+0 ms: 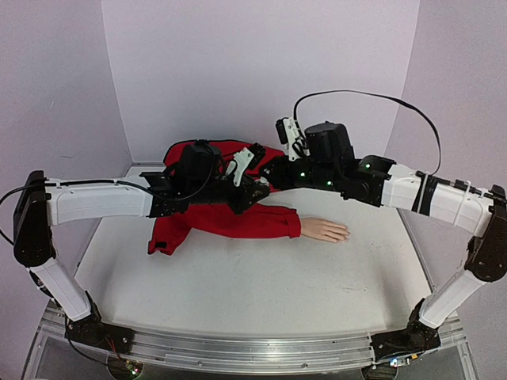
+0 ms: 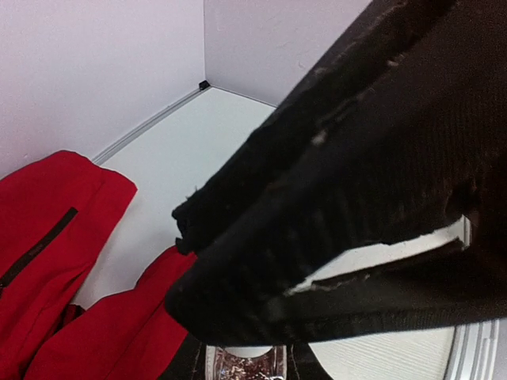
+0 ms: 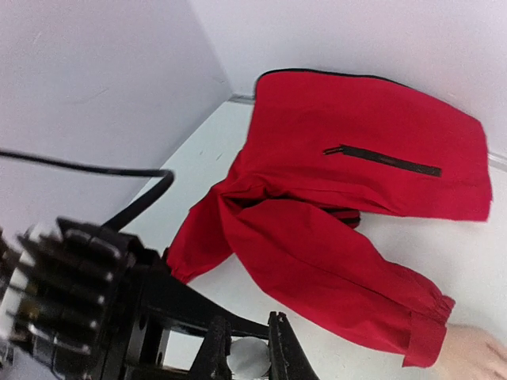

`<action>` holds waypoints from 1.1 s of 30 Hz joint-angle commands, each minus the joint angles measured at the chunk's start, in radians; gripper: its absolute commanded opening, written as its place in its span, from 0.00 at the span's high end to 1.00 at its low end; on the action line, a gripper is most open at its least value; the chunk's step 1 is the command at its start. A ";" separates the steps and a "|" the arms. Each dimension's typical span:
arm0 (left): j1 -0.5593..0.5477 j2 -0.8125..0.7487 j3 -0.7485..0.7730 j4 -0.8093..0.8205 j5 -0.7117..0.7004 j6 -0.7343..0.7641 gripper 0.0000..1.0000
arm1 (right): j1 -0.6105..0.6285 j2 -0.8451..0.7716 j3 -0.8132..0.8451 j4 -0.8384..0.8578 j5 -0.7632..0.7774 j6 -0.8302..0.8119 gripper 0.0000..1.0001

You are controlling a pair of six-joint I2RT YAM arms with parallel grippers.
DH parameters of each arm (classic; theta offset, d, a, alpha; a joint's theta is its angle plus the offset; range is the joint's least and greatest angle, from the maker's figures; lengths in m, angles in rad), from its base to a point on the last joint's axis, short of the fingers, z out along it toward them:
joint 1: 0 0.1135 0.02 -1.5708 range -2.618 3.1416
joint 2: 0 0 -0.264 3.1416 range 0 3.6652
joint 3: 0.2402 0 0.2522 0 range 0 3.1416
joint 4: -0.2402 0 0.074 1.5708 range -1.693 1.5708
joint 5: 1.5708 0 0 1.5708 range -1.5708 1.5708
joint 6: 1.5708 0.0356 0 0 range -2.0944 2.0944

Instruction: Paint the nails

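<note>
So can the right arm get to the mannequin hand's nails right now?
Probably yes: the mannequin hand lies uncovered near that arm, nothing over its fingertips. But the right gripper is shut on a white cap.

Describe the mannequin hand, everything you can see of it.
The mannequin hand is pale, skin-coloured and smooth, like plastic or rubber. It lies flat on the white table, fingers pointing to the right in the top view. Its wrist disappears into the gathered cuff of a red sleeve. Its nails are too small to make out. Only the sleeve and table appear to touch it. The right wrist view catches just its edge in the bottom corner.
</note>
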 commanded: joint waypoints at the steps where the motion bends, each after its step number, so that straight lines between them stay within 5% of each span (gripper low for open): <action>1: 0.033 -0.044 0.059 0.083 -0.376 0.022 1.00 | 0.109 -0.010 0.013 -0.122 0.343 0.190 1.00; 8: 0.030 -0.064 0.010 0.081 -0.253 0.020 1.00 | 0.089 -0.033 0.022 -0.083 0.218 0.107 1.00; 11: 0.031 -0.075 -0.010 0.081 -0.139 0.030 1.00 | 0.044 -0.060 0.015 -0.060 0.083 0.055 0.65; 19: 0.062 -0.117 -0.064 0.081 0.302 0.031 1.00 | -0.148 -0.115 -0.012 -0.056 -0.489 -0.061 0.28; 27: 0.099 -0.068 -0.011 0.081 0.768 -0.074 1.00 | -0.181 -0.076 -0.017 -0.029 -0.841 -0.137 0.33; 33: 0.099 -0.001 0.050 0.081 0.878 -0.140 1.00 | -0.180 -0.008 0.005 0.031 -0.995 -0.110 0.47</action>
